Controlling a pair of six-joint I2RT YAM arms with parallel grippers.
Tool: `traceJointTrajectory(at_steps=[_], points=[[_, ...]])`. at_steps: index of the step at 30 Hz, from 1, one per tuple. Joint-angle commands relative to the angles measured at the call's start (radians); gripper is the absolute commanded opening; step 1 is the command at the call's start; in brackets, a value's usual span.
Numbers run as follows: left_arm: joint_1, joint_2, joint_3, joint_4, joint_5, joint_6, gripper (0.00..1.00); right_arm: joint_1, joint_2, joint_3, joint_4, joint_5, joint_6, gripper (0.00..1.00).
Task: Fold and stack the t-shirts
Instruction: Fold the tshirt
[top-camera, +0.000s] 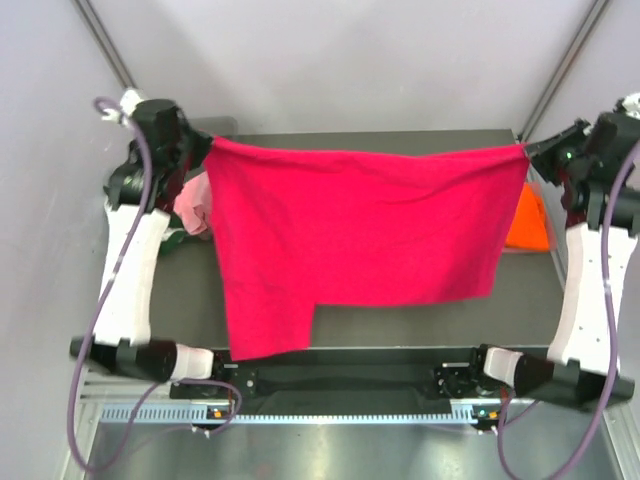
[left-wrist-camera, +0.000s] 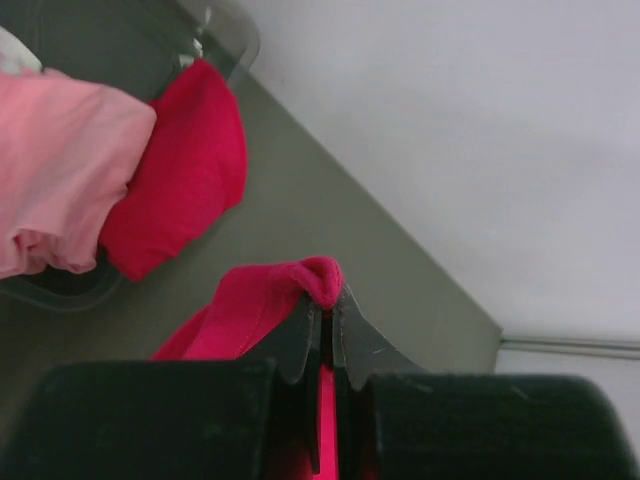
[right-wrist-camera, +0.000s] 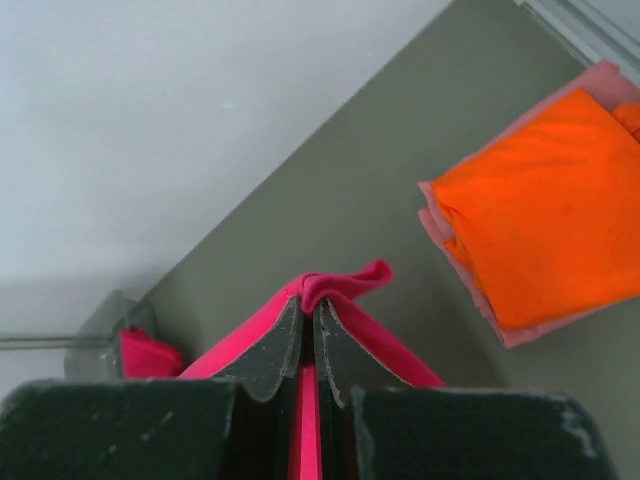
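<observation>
Top view: crimson t-shirt (top-camera: 360, 230) hangs spread above the counter (top-camera: 400, 325), its upper corners pinched by the left hand (top-camera: 205, 143) at the far-left corner and the right hand (top-camera: 528, 152) at the far-right corner.
Left wrist: left hand clamped on crimson cloth; pink t-shirt (left-wrist-camera: 60, 170) in bin (left-wrist-camera: 70, 295).
Right wrist: right hand clamped on crimson cloth; orange t-shirt (right-wrist-camera: 545, 220) folded by the right edge.

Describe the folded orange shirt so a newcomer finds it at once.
Start at the dark grey table and go to its right edge, beyond the spread crimson red cloth shirt. There lies the folded orange cloth shirt, a flat rectangle resting on a folded salmon pink cloth shirt. It is the only bright orange piece.
</observation>
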Motion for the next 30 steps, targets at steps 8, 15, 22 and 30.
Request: traceJointTrajectory(at_steps=[8,15,22,30], points=[[0.144,0.347,0.498,0.055,0.163,0.001,0.00,0.003,0.254,0.333,0.040,-0.069,0.020,0.00],[0.202,0.315,0.317,0.199,0.326,-0.004,0.00,0.003,0.251,0.216,0.109,-0.121,0.029,0.00],[0.200,0.083,-0.199,0.397,0.309,0.041,0.00,0.002,0.161,-0.175,0.261,-0.164,0.024,0.00],[0.199,-0.197,-0.722,0.469,0.298,0.079,0.00,0.000,0.034,-0.574,0.342,-0.134,-0.052,0.00]])
